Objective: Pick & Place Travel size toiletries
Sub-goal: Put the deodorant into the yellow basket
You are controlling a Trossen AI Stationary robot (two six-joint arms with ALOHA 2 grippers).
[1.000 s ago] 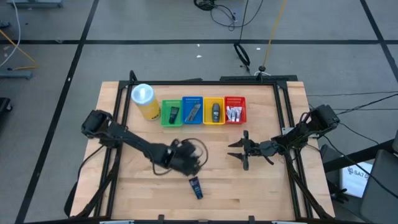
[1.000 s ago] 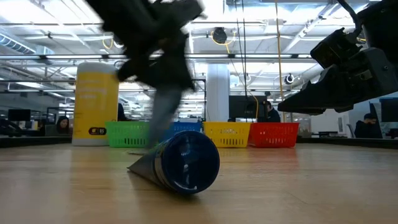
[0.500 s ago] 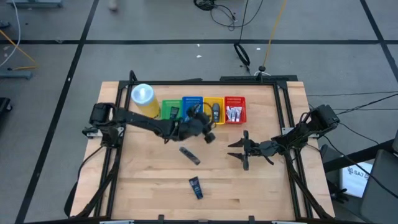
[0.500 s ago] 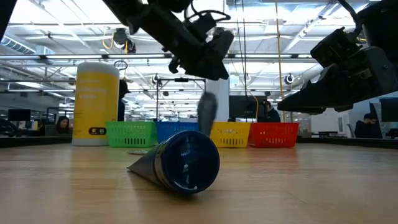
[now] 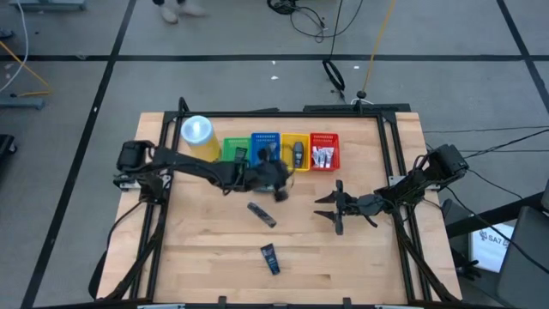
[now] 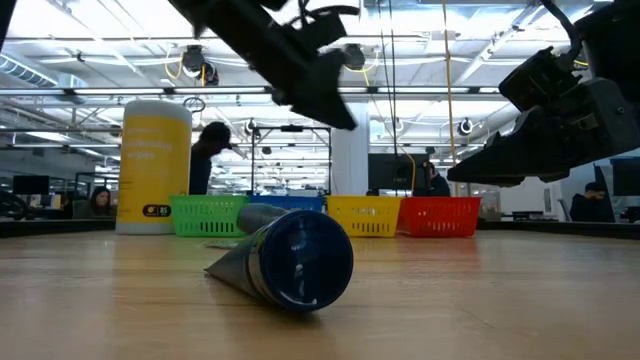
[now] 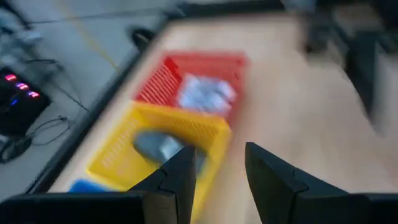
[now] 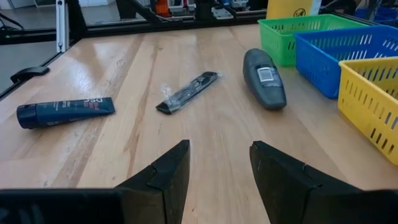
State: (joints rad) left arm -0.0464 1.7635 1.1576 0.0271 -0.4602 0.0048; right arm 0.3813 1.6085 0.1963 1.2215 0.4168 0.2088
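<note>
My left gripper (image 5: 280,177) is open and hangs above the table in front of the blue basket (image 5: 265,142) and yellow basket (image 5: 296,154), touching nothing. A dark grey oval stick (image 8: 264,78) lies flat on the wood close to the baskets, also in the low view (image 6: 265,214). A flat grey sachet (image 5: 262,215) and a dark blue tube (image 5: 270,257) lie nearer the table's near edge. The yellow basket (image 7: 155,134) holds another grey stick, and the red basket (image 7: 199,78) holds white tubes. My right gripper (image 5: 330,208) waits open at the right.
A tall yellow canister with a white lid (image 5: 198,139) stands left of the green basket (image 5: 236,156). The four baskets form a row along the far side. Bare wood lies between the sachet and my right gripper. People show in the room beyond the table.
My left gripper has risen from the table's middle near the sachet and moved toward the far edge, to the baskets, with a grey stick hanging below it. The stick has since left the fingers and now lies on the table in front of the baskets.
</note>
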